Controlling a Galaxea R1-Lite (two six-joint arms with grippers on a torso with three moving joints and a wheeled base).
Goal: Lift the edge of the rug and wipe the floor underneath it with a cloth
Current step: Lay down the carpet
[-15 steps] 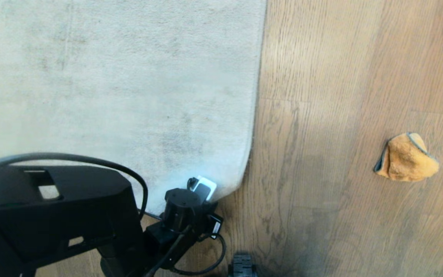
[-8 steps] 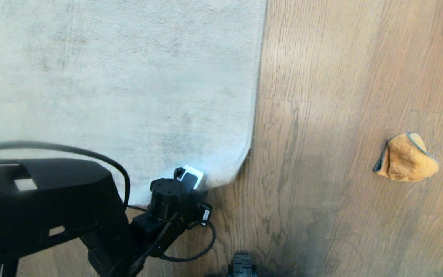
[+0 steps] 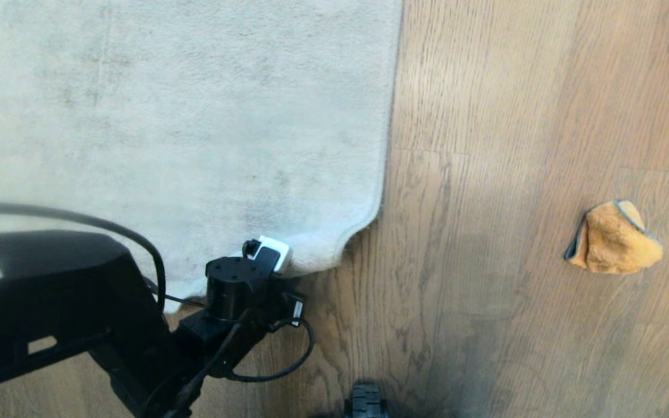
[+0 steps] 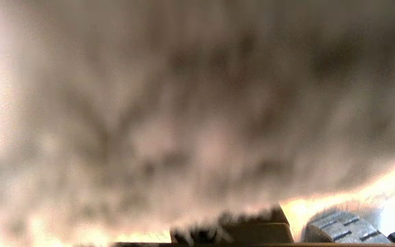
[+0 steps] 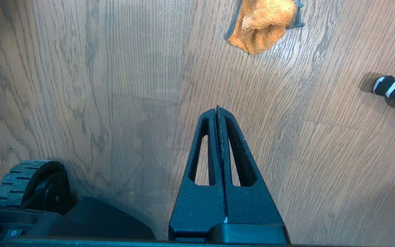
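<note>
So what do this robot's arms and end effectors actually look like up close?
The left arm is bulky matte black with blocky housings, a round black wrist joint and thin black cables looping alongside it. A small white block with a black face sits near its tip. The right end effector is black textured plastic: two long tapering fingers, each with a slot-shaped cutout.

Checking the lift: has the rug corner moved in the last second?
Yes. The rug corner has pulled left and up-frame, away from the unmoved cloth, baring more floor.
</note>
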